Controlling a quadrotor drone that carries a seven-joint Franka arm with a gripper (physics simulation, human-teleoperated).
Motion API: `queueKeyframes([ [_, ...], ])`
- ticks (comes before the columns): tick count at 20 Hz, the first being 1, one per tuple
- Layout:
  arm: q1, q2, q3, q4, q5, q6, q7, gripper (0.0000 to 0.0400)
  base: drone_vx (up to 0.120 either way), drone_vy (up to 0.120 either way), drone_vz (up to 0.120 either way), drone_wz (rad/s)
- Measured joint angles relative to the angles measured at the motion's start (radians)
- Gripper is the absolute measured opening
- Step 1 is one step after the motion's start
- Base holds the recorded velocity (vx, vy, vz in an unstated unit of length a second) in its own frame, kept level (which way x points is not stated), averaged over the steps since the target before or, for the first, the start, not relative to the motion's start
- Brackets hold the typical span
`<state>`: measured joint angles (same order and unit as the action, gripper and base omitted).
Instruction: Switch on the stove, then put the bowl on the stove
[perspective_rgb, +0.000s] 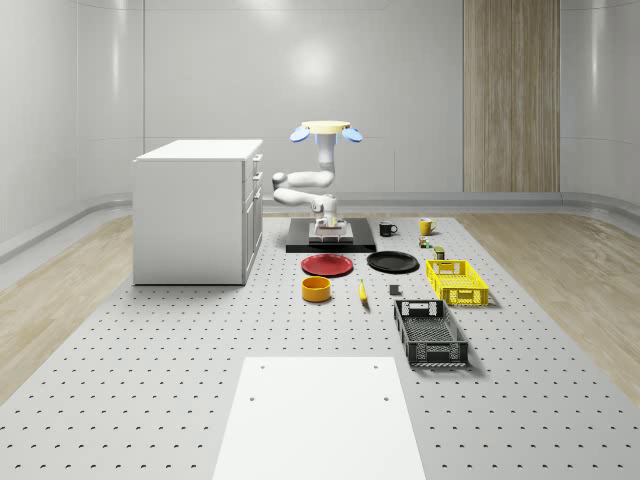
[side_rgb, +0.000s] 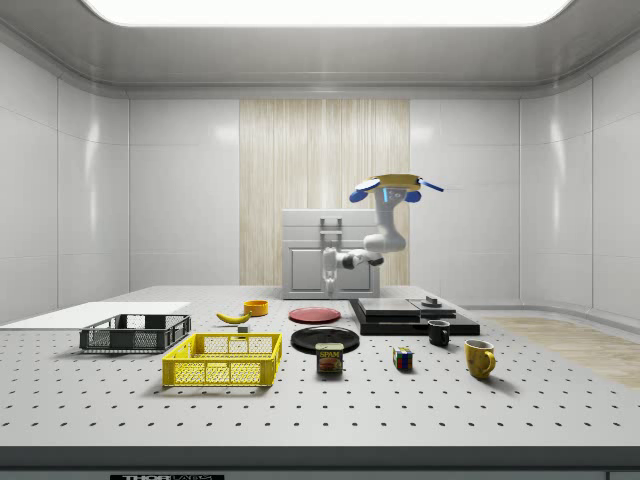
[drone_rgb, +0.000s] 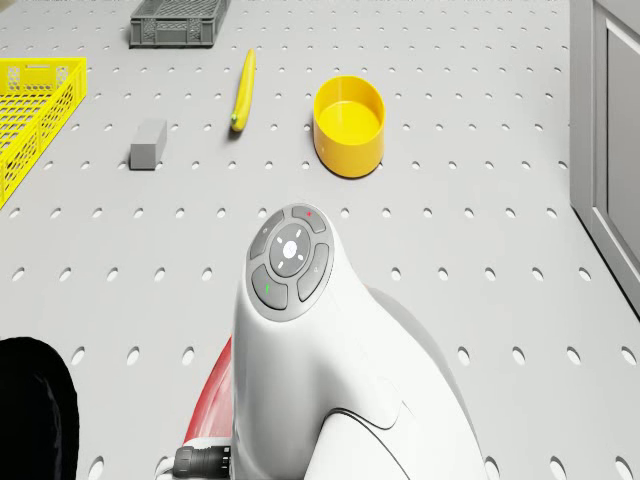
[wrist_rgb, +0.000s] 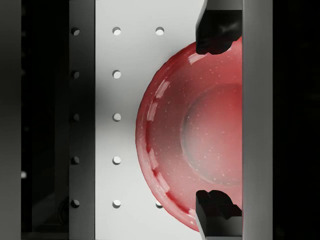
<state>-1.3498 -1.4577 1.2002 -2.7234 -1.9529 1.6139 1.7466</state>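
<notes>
Above the stove (perspective_rgb: 331, 246) I see my drone (perspective_rgb: 326, 129) hovering, its hand (wrist_rgb: 218, 122) spread wide, empty, over the red plate (wrist_rgb: 195, 130).

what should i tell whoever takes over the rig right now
Gripper: open, nothing held, hanging low by the stove's front edge, pointing down over the red plate.
Drone: hovering above the stove.
Bowl: yellow, on the table in front of the red plate, beside the banana, untouched.
Done: whether the stove is switched on can't be told from the pictures.
Left: check the stove switch, then pick up the bowl and set it on the stove.
</notes>
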Motion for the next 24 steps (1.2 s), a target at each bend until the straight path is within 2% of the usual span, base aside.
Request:
queueKeyframes([
  [5,-0.001,-0.002,0.0,0.0,0.001,0.002,0.001,0.04,0.12,0.0,0.0,0.0],
  [8,-0.001,-0.003,0.0,0.0,0.001,0.003,0.001,0.04,0.12,-0.093,0.0,0.0],
  [24,-0.003,-0.008,0.001,0.001,0.004,0.007,0.002,0.04,0.12,0.0,0.0,0.0],
])
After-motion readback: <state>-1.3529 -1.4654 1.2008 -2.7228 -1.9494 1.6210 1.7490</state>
